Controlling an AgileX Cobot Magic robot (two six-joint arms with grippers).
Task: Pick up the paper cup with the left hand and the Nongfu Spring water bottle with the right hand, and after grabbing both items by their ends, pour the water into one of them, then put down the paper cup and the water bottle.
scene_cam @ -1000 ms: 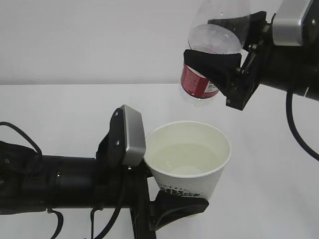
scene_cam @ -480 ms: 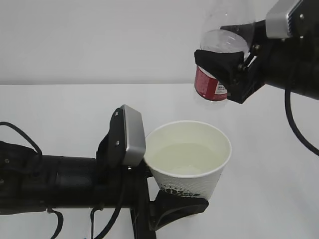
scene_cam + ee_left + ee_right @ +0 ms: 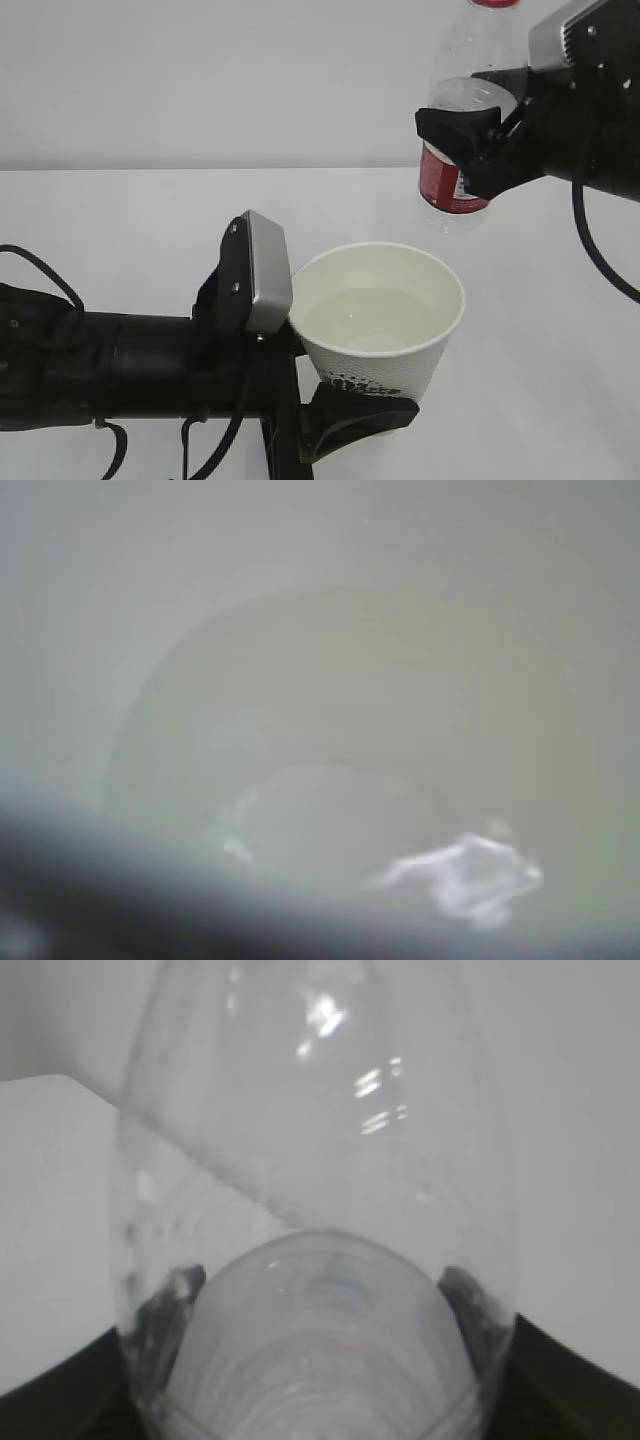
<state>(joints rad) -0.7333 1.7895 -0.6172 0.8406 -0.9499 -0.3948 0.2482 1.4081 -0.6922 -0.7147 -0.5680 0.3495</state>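
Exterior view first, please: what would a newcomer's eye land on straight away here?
Probably the paper cup at centre, held off the white table by the left gripper, with clear water pooled inside. Next, the Nongfu Spring water bottle at upper right, upright or nearly so in the right gripper, its red label showing below the jaws and its top cut off by the frame.

Exterior view angled down from front, left wrist view blurred inside paper cup (image 3: 380, 320), right wrist view against water bottle (image 3: 320, 1210)
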